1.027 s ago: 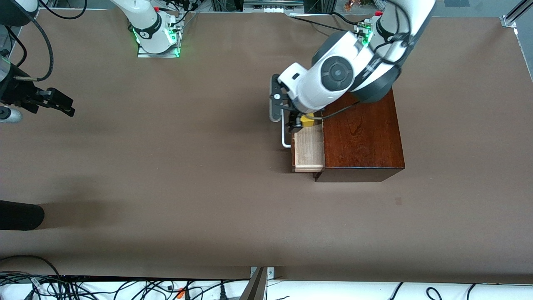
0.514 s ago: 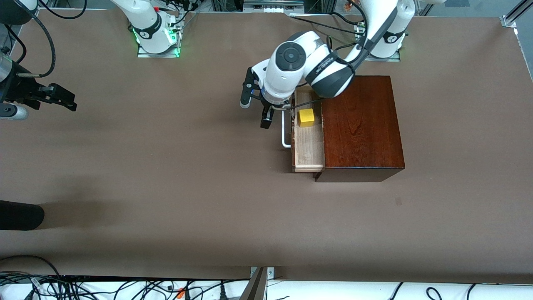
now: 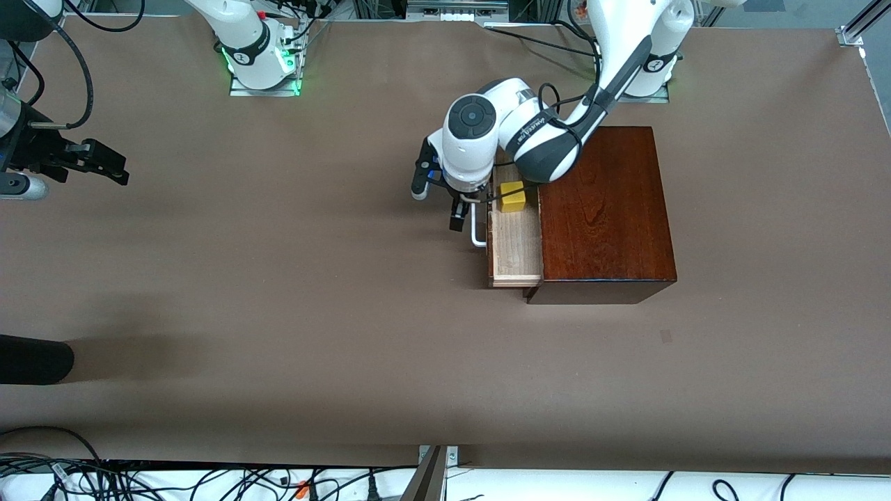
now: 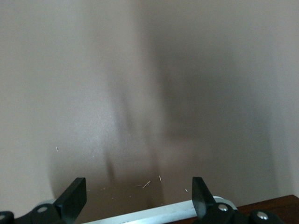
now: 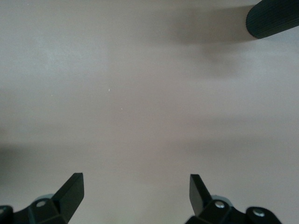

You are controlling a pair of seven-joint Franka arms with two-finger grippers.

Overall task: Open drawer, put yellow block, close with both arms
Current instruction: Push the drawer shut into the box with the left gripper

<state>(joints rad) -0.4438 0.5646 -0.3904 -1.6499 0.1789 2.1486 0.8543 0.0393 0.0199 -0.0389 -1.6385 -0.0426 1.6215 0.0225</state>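
Note:
The drawer (image 3: pixel 516 247) stands pulled out of the reddish-brown box (image 3: pixel 605 209). The yellow block (image 3: pixel 513 196) lies in the pale tray at its end farther from the front camera. My left gripper (image 3: pixel 465 210) is open and empty, low over the table just in front of the drawer, its fingers astride the white handle (image 3: pixel 475 233). In the left wrist view the gripper (image 4: pixel 136 193) shows the handle bar (image 4: pixel 154 214) between its fingertips. My right gripper (image 3: pixel 122 171) waits open and empty over the table at the right arm's end, and its wrist view (image 5: pixel 135 191) shows bare table and the black cylinder.
A black cylinder (image 3: pixel 35 358) pokes in at the table's edge at the right arm's end, nearer the front camera; it also shows in the right wrist view (image 5: pixel 273 18). Cables hang along the table's near edge (image 3: pixel 209 480).
My left gripper has let go of the yellow block, left it in the drawer, and moved off the tray down to the handle. The right arm has hardly moved.

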